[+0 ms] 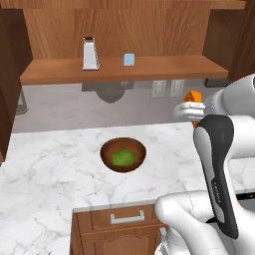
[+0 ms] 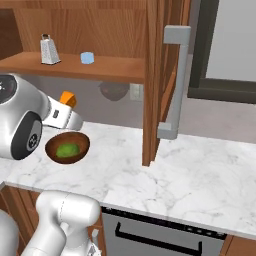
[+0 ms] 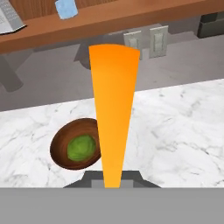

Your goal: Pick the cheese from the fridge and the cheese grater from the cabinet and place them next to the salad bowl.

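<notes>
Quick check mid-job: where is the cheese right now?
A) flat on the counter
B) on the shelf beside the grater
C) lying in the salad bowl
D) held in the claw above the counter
D: the claw is shut on the orange cheese, held above the marble counter.

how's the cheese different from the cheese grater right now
The cheese is an orange wedge, clamped in the end effector above the marble counter; the cheese grater is a silver-grey tapered box with a dark handle, standing upright on the wooden cabinet shelf. The cheese hangs close to the salad bowl; the cheese grater sits higher up and further back. Neither lies beside the salad bowl yet.
</notes>
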